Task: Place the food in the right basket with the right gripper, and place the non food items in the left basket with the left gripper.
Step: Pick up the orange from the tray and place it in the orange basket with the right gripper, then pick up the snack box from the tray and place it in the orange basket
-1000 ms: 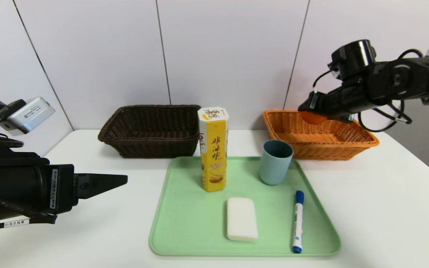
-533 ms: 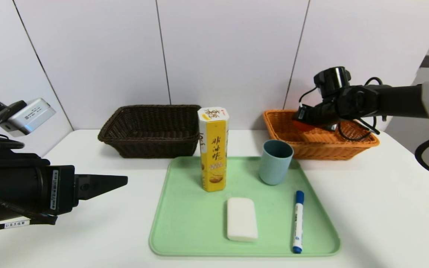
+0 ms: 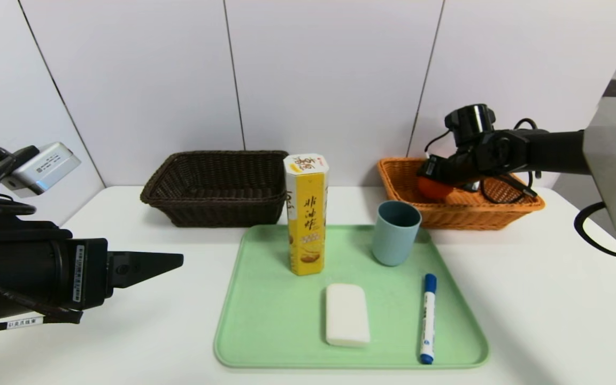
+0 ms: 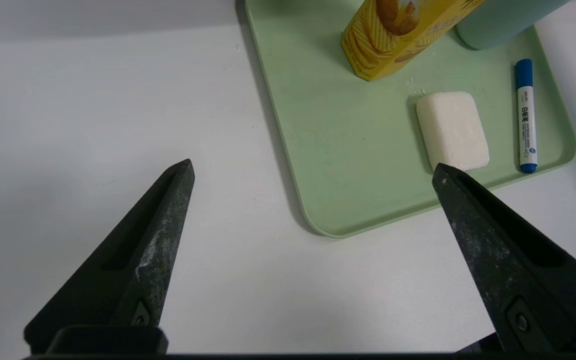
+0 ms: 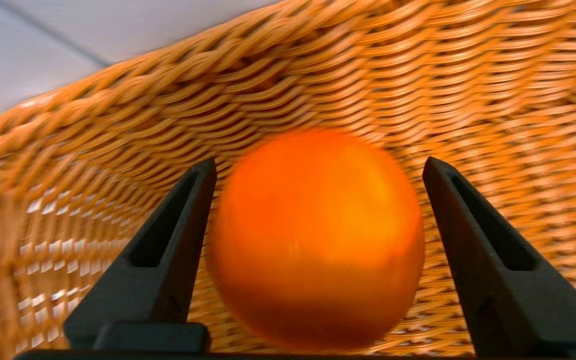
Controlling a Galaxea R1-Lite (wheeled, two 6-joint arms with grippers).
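Right gripper sits inside the orange basket at upper right of the head view, fingers spread, with the orange between them; one finger is close at each side. Left gripper hangs at lower left over the table, fingers wide apart, holding nothing. On the green tray, centre frame: box upright, cup upright beside it, soap and marker lying flat in front. Brown basket stands at upper centre-left.
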